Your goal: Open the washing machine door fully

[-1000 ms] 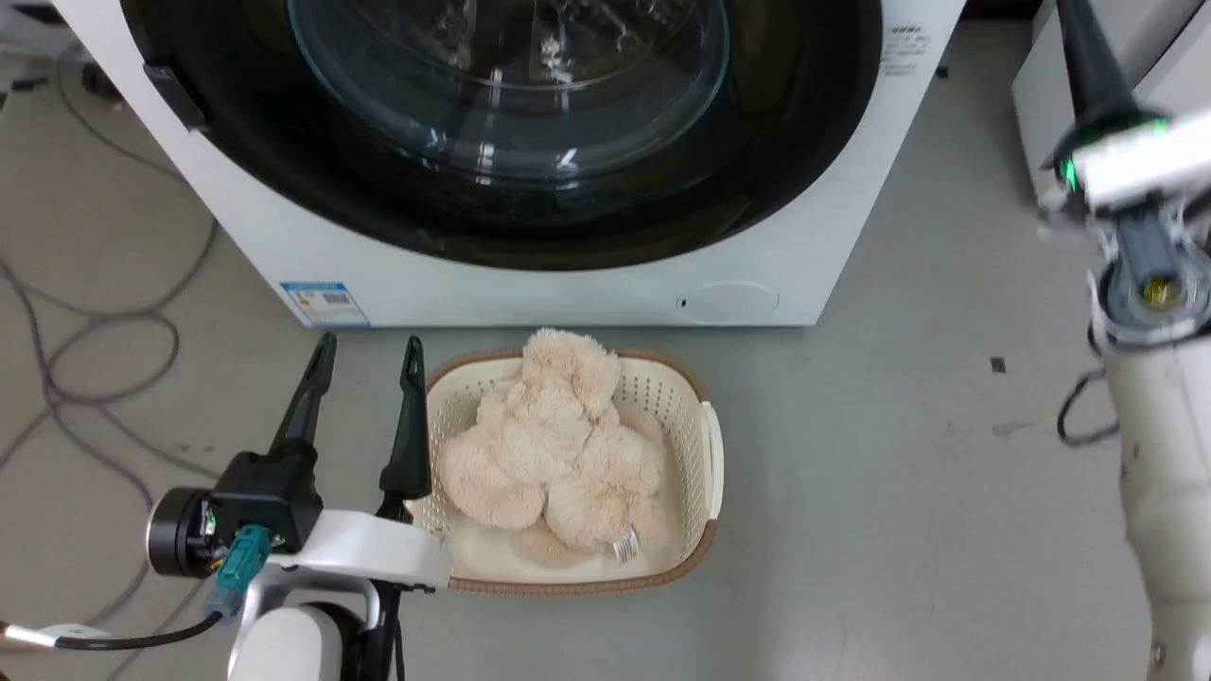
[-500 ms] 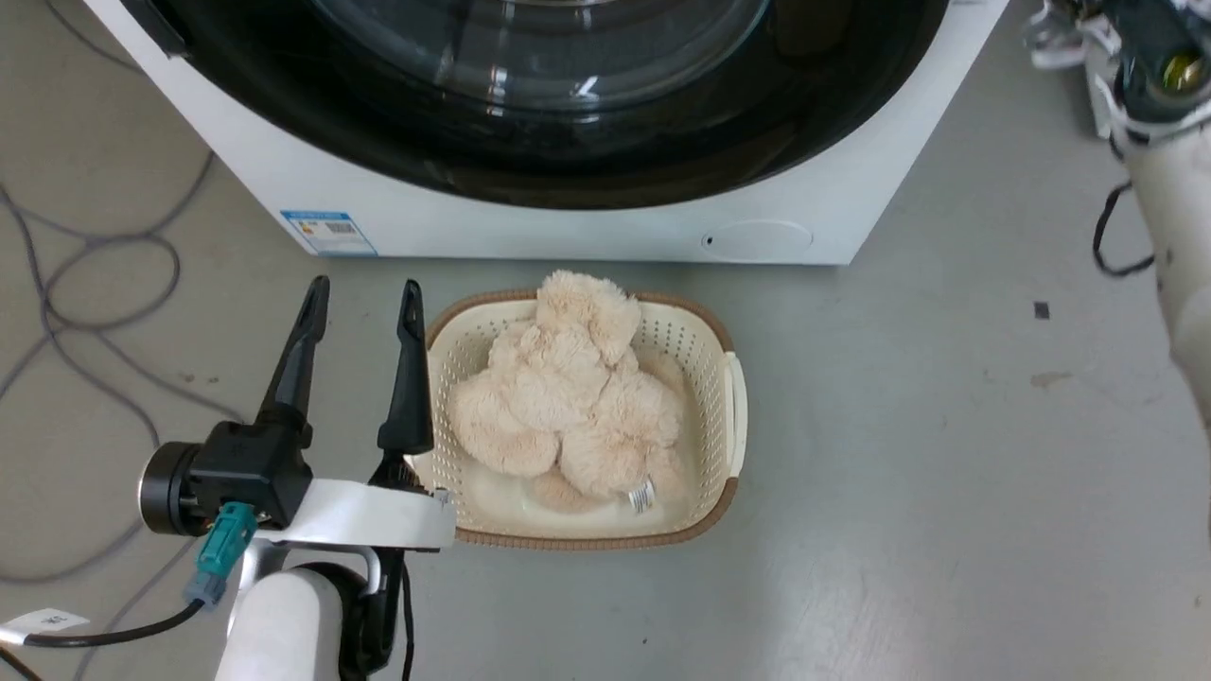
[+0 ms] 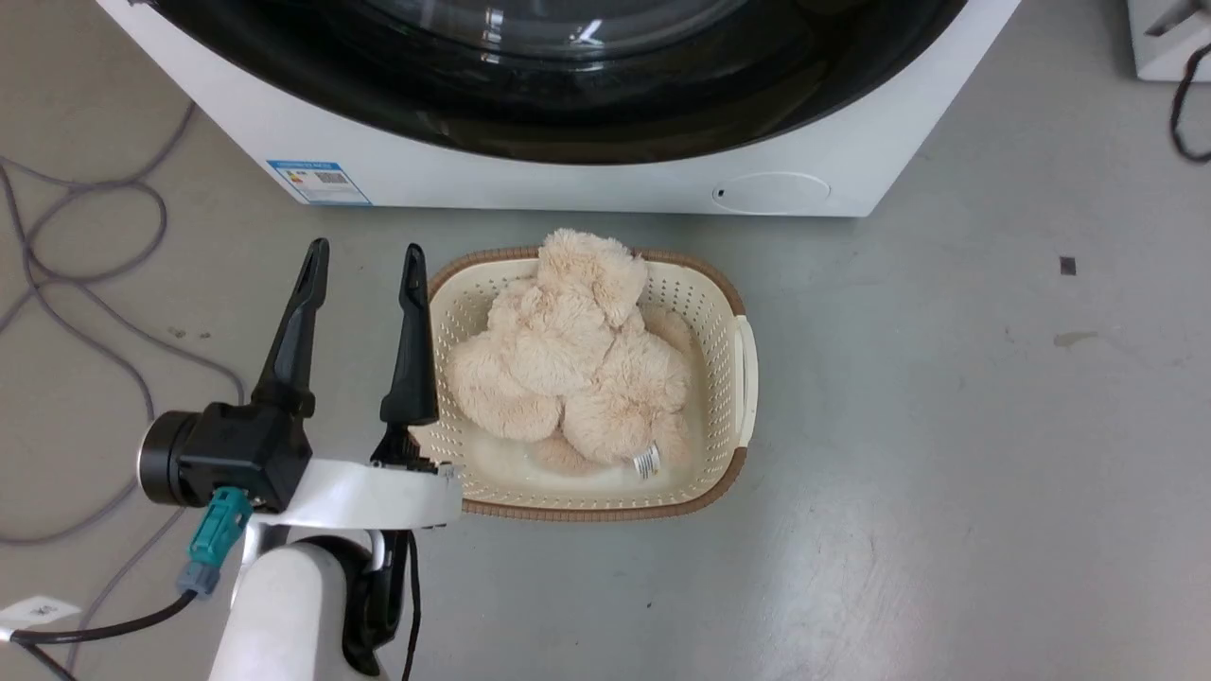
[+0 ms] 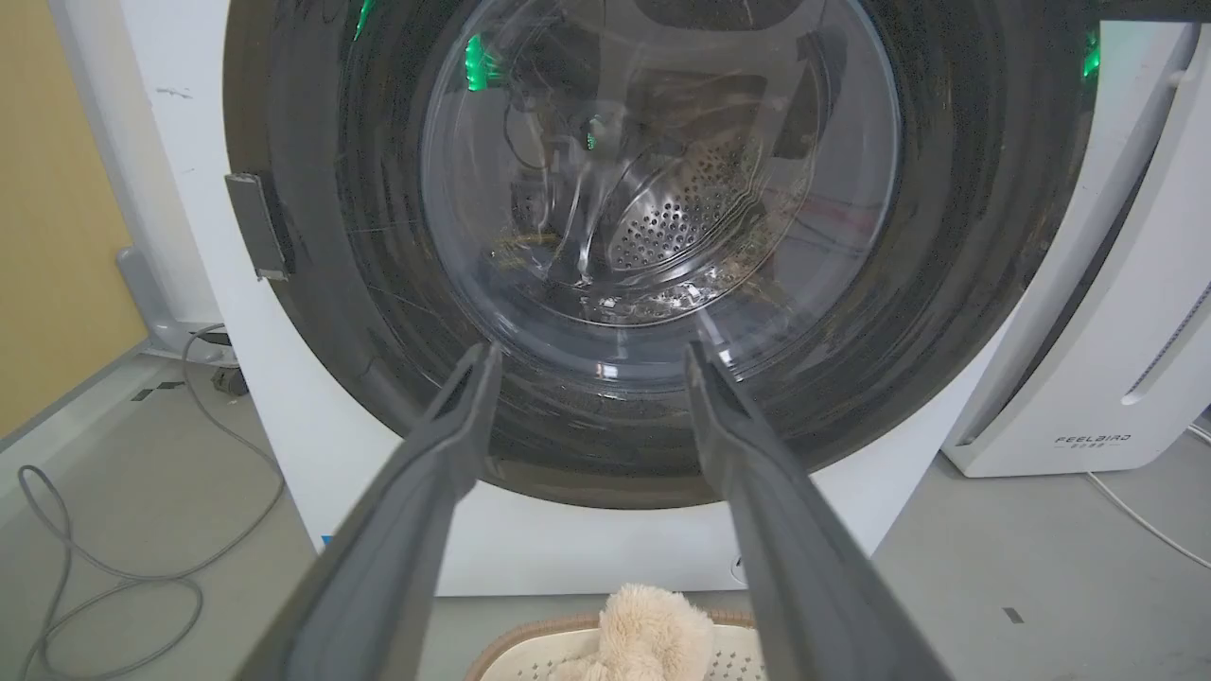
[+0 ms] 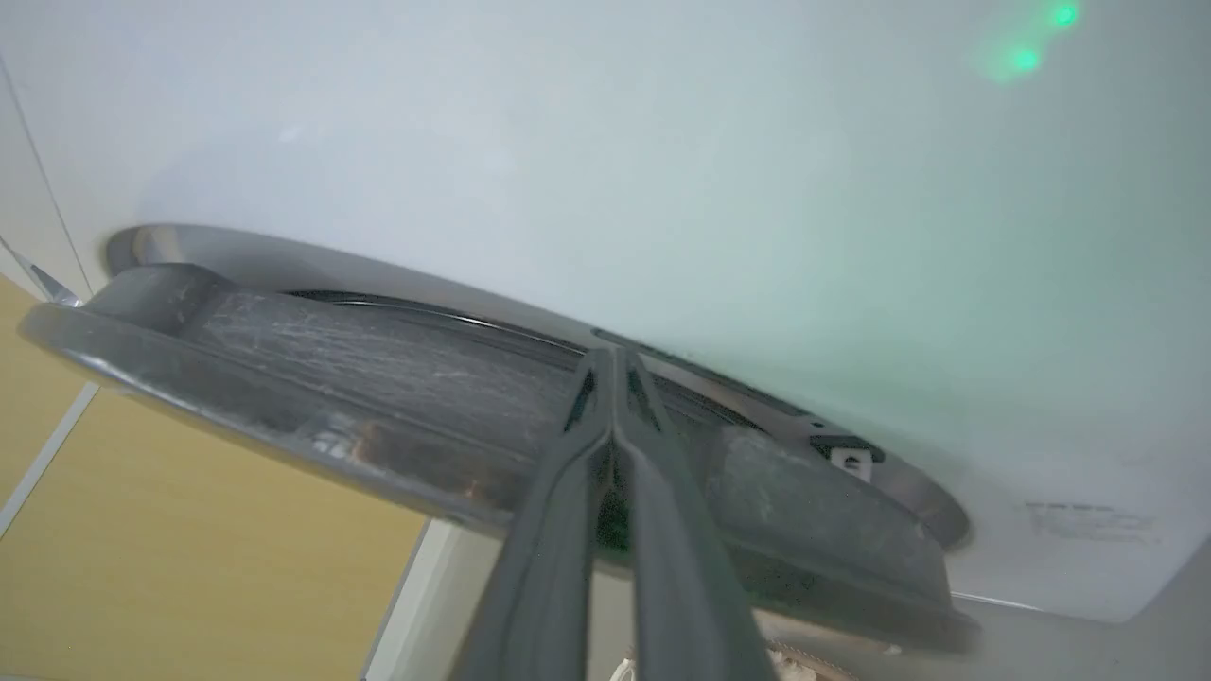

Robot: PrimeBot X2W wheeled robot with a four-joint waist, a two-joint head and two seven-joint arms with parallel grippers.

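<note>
Near left: left pincer (image 3: 365, 251) hovers over the floor (image 3: 946, 426), fingers wide apart, holding nothing. Just right of it is a cream basket (image 3: 747, 369) with a beige plush toy (image 3: 577, 350) in it.

Beyond the basket: the washing machine (image 3: 568, 189), white front. A blue label (image 3: 319, 182) sits low left, print too small to read. A round flap (image 3: 771, 192) sits low right.

The washing machine door (image 4: 965, 236) is ajar, standing a little out from the front. There is a grey block (image 4: 255, 227) on its left edge; cannot tell if it is a hinge or a catch.

Right pincer (image 5: 615, 357) has its fingers pressed together, nothing between them. The tips are at the door's rim where it stands off the white front. Cannot tell if they touch it.

Handling, my judgement: the door is rigid, fairly heavy and swings on a hinge. Its gloss will be slippery, so hook behind the rim edge and stay off the glass bowl (image 4: 662, 189), which is breakable.

Far right: white appliance (image 4: 1116, 331), reads "FEELBIRD". The grey print on the machine front is unreadable.
</note>
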